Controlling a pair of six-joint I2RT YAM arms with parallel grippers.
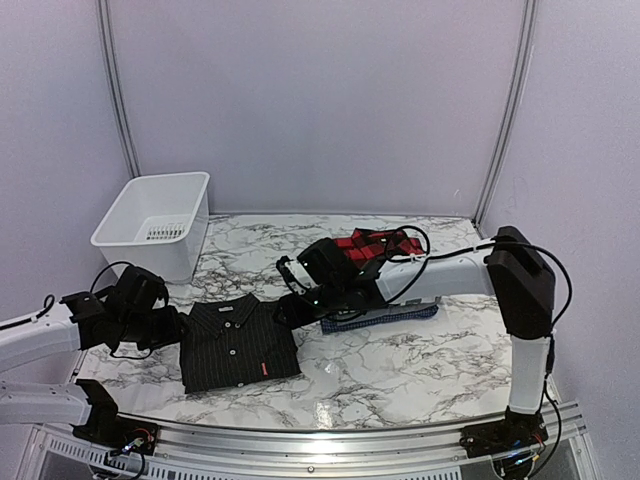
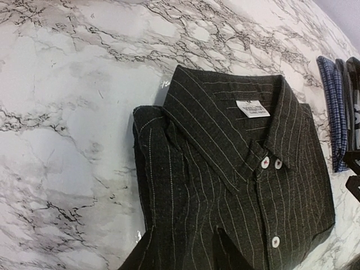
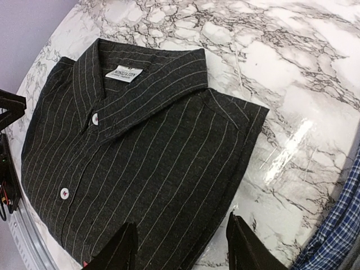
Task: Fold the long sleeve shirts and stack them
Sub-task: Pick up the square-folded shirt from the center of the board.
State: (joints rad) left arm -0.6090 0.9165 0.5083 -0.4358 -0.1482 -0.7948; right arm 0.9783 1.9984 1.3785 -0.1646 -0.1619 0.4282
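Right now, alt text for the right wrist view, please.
A folded black pinstriped shirt lies on the marble table, collar toward upper left, white label showing. The right gripper hangs open over its lower edge; a blue checked shirt peeks in at lower right.

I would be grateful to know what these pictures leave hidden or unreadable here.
Left gripper: too small in the top view, but its wrist view shows the fingers partly open.
Blue checked cloth shirt: top view, mostly under the right arm; wrist views, cut by the edge.
Red-and-black plaid cloth shirt: top view, near part behind the right arm.
White collar label on the black pinstriped folded shirt: wrist views, print too small.
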